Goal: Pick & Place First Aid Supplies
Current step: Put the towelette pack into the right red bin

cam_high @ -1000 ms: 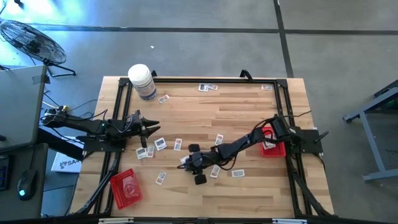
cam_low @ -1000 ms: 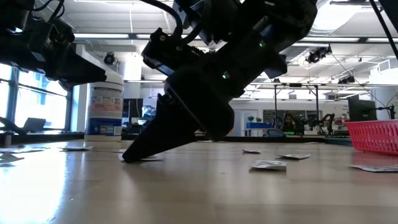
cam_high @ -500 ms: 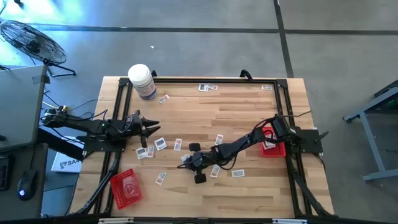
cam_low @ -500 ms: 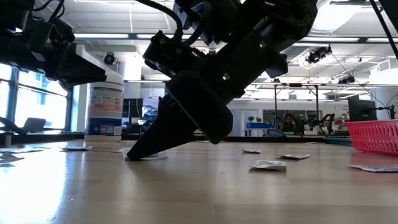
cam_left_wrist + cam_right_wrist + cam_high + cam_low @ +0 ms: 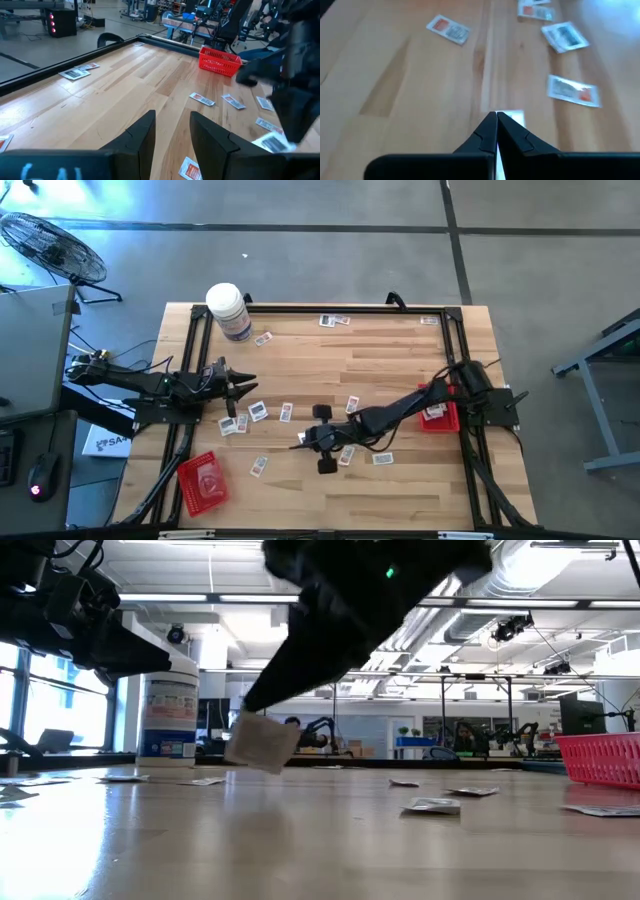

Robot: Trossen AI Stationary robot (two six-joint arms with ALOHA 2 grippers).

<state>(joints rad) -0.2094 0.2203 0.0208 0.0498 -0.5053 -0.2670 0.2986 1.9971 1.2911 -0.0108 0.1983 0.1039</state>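
Observation:
The first aid supplies are small white packets with dark or red print, lying flat across the wooden table [image 5: 400, 360]. My right gripper [image 5: 304, 438] reaches from the table's right side to the middle and is shut on one packet [image 5: 262, 745], held above the tabletop. Other packets lie close by [image 5: 258, 412] [image 5: 382, 458] [image 5: 572, 91]. My left gripper [image 5: 246, 385] waits open over the table's left part, with nothing between its fingers [image 5: 145, 135]. My right gripper pinches the packet by its upper edge [image 5: 260, 724] between the two fingertips [image 5: 487, 131]. The fingers slant downward from the table's right side. The packet hangs tilted below them, clear of the table.
A white jar [image 5: 228, 310] with a bluish label stands at the far left corner. One red tray [image 5: 205, 480] sits at the near left, another [image 5: 440, 410] beside the right arm's base. A black frame [image 5: 320, 308] runs along the table's edges.
My right gripper has shut on a packet that lay on the table and has gone up with it, shifting a little toward the table's right edge. The packet now hangs clear of the tabletop.

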